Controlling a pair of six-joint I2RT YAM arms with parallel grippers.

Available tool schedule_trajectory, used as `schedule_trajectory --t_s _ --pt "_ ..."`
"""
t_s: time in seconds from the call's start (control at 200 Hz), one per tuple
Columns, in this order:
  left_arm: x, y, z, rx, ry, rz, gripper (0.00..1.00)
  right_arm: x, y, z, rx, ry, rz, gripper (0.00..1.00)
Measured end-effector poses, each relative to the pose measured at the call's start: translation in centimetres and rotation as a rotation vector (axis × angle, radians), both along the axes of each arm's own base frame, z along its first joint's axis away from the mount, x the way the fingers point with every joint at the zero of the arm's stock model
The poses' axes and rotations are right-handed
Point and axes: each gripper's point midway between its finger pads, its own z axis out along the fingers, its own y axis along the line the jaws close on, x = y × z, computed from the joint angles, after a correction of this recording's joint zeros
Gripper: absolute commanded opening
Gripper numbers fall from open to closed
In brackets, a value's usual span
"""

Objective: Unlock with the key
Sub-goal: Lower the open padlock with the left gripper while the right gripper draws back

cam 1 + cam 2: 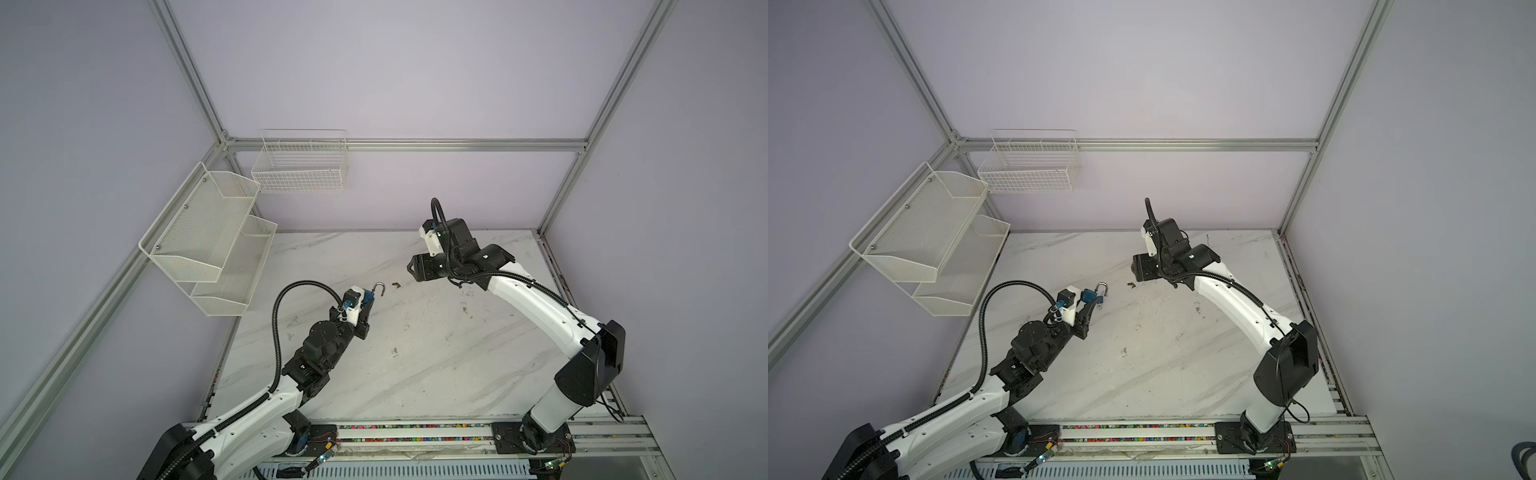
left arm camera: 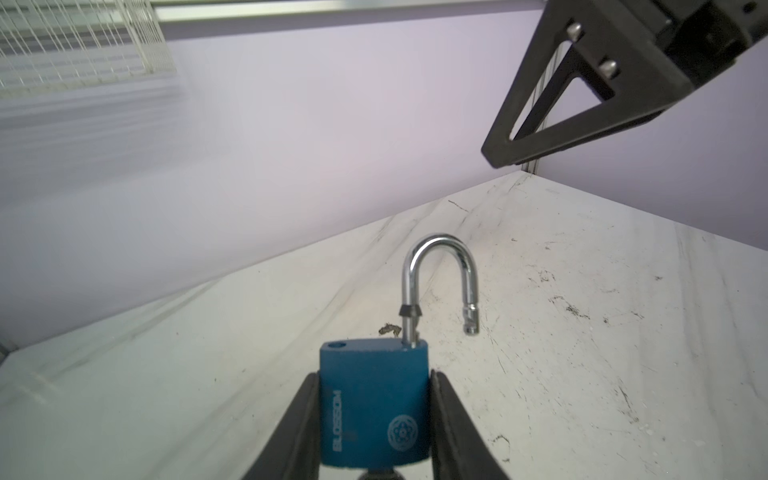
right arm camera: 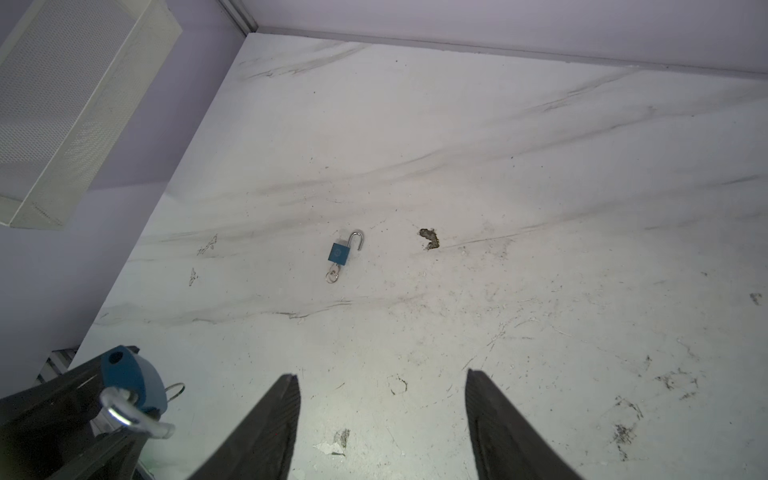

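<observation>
Clamping padlock: left end effector.

Tabletop middle open; mesh shelves, wire basket crowd left-rear corner.

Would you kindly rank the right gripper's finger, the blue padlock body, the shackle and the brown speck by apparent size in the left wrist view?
1. right gripper's finger
2. blue padlock body; the padlock sits nearer the camera
3. shackle
4. brown speck
</observation>
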Motion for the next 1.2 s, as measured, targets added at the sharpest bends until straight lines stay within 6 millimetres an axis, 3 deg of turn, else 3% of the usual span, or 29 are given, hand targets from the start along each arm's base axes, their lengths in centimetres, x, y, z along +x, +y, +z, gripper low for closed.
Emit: schedule_trajectory --t_s 0.115,0.35,0.52,0.77,0.935,1.2 --pt "-0.2 0.4 -1.7 -0.039 0.155 0.035 0.00 0.7 -0.4 -1.7 0.045 0.023 -0.032 0.68" --pt "-1.3 0.5 -1.2 -0.209 0.397 0.104 0.00 0.9 0.5 -6.0 0.180 0.078 -0.057 0.68" --pt "-2.7 0.2 -3.8 -0.222 0.615 0.170 0.00 0.4 1.2 -7.8 0.274 0.099 -0.058 0.68" --pt "-5.1 0.1 -9.7 -0.144 0.879 0.249 0.00 0.1 1.5 -8.1 0.361 0.080 -0.056 0.68" --pt "-5.5 0.2 -13.0 -0.084 0.983 0.313 0.00 0.3 1.5 -7.5 0.405 0.060 -0.054 0.68" --pt "-4.8 -0.2 -15.8 -0.065 1.058 0.397 0.00 0.8 1.1 -5.9 0.450 0.015 -0.062 0.69"
